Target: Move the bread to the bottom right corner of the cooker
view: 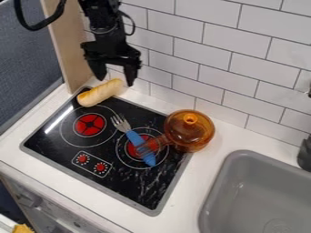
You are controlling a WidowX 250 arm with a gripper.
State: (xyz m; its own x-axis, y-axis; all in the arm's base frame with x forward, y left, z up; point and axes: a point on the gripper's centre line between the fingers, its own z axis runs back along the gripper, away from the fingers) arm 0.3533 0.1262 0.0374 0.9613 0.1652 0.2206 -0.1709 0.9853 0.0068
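The black two-finger gripper is held spread near the long, golden-crusted bread, on the black glass cooker's upper-left corner. The bread's middle should be straddled squarely, then gently pinched.

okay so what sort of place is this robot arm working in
Probably a toy kitchen set: a cooktop with two red burner rings, a gray sink beside it, and white wall tiles behind.
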